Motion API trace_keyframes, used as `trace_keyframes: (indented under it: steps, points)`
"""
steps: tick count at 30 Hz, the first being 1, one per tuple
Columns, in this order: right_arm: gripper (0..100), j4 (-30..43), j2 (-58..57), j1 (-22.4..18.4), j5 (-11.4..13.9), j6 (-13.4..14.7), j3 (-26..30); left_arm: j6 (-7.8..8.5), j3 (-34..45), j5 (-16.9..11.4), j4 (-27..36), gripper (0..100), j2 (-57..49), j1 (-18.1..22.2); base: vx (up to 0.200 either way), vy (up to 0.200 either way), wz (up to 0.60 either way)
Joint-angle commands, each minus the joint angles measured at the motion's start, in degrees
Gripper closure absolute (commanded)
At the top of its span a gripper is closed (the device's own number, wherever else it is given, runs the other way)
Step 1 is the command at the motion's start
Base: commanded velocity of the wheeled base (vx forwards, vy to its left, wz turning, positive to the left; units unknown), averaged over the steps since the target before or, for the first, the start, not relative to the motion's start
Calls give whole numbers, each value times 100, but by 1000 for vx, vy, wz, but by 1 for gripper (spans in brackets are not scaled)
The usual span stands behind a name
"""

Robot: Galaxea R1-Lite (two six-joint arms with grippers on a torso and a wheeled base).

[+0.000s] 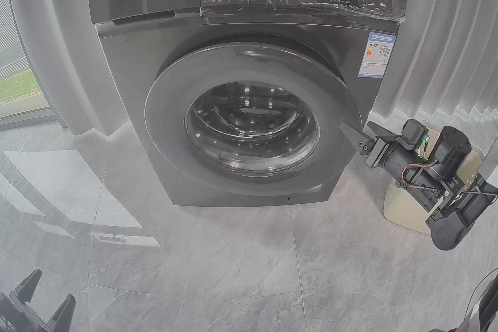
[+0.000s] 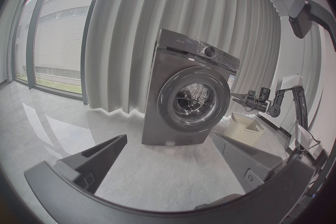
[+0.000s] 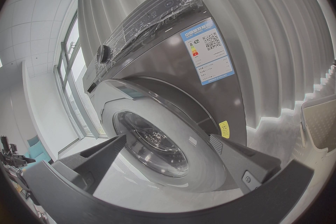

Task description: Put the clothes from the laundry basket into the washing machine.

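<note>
Head view, washer beside right end effector

Pale pleated curtain, glossy grey tiled floor reflecting daylight from tall window, white panelled ceiling.

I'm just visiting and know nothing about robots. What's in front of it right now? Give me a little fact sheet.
Machine: dark grey front-loading washing machine on pale tiled floor
Door: round glass door, shut
Basket: cream perforated plastic laundry basket, on the floor right of the machine
Basket contents: cannot tell from here
Right gripper: open, empty, at the door's right rim
Left gripper: open, empty, in the air, back from the machine
</note>
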Motion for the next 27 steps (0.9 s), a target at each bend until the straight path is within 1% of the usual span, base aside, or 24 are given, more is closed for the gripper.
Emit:
trace_keyframes:
  steps: [1,13,14,18,21,27]
  points:
    - [0,-1,6,-6,2,-2,-4,9,101,-1,-2,0,9,0,0,0,0]
    - [0,-1,6,-6,2,-2,-4,27,101,-10,-2,0,9,0,0,0,0]
    - [0,-10,6,-6,2,-2,5,0,101,-10,-2,0,9,0,0,0,0]
    - [0,-1,15,3,2,-10,5,-17,101,8,-2,0,9,0,0,0,0]
    - [0,-10,15,3,2,-10,5,-17,101,8,-2,0,9,0,200,0,0]
    - [0,-1,15,3,2,-19,31,-8,101,-1,-2,0,9,0,0,0,0]
